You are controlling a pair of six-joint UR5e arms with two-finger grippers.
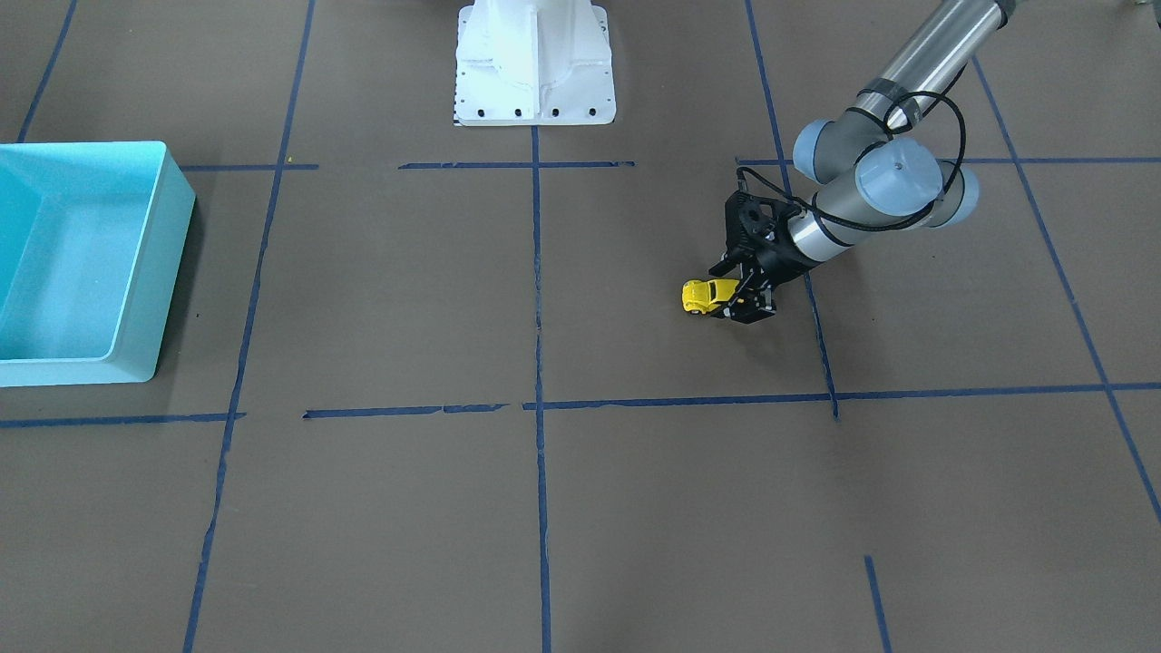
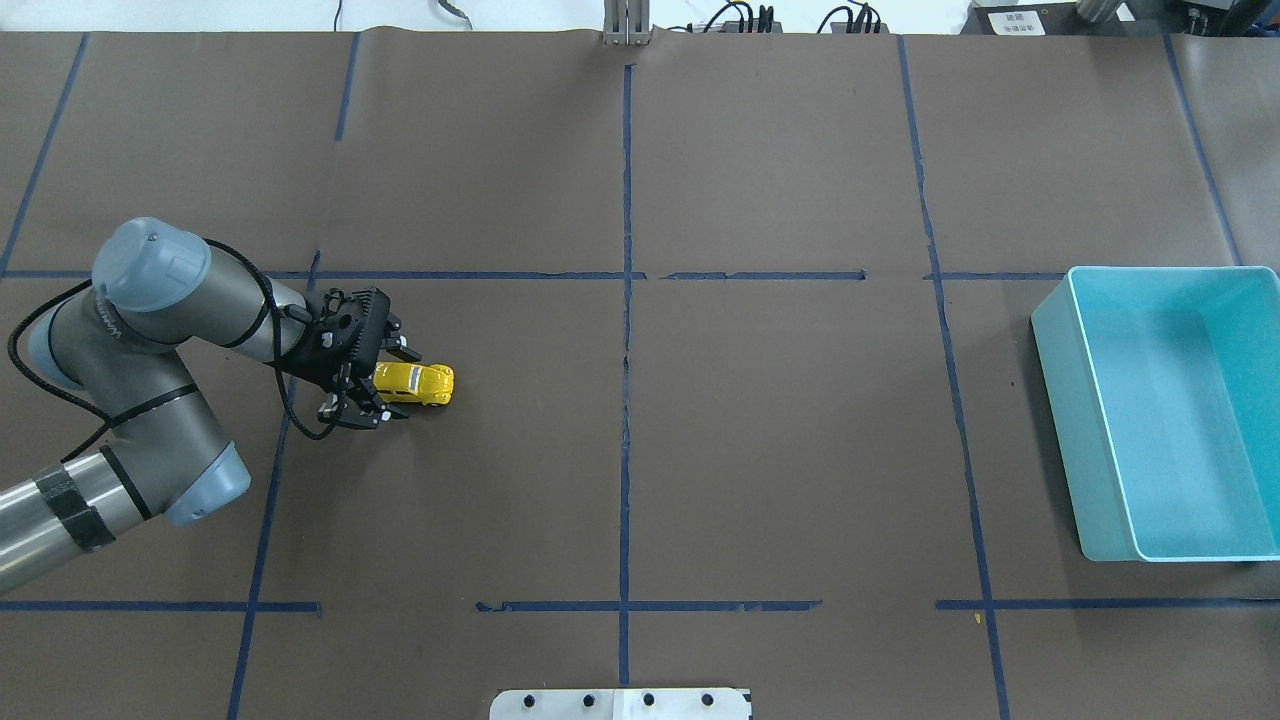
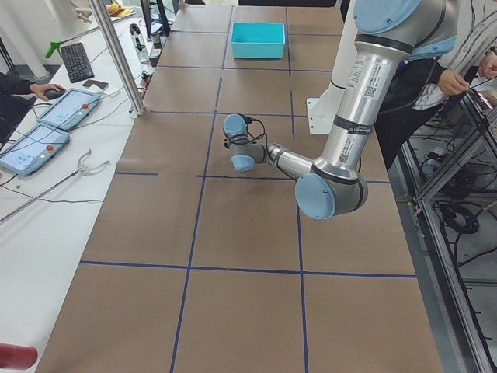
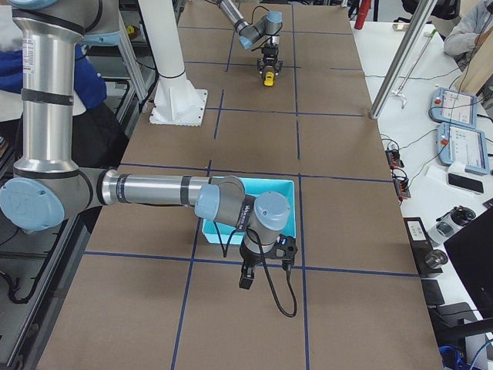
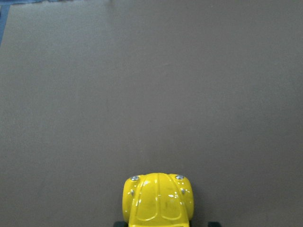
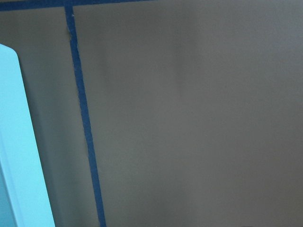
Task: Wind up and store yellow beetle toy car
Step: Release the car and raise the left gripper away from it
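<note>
The yellow beetle toy car (image 2: 415, 383) stands on its wheels on the brown table, left of centre in the overhead view. My left gripper (image 2: 398, 382) reaches in low from behind it, one finger on each side of the car's rear, now opening. The front-facing view shows the same car (image 1: 703, 295) poking out of that gripper (image 1: 733, 292). Its hood (image 5: 157, 201) fills the bottom of the left wrist view. My right gripper (image 4: 248, 276) hangs beside the turquoise bin (image 4: 266, 183); it is open.
The turquoise bin (image 2: 1052, 400) sits at the table's right end with nothing in it, and its wall (image 6: 19, 156) edges the right wrist view. Blue tape lines (image 2: 626, 300) grid the table. The robot's white base (image 1: 535, 63) stands at the table's rear edge. People stand beside the table in the side views.
</note>
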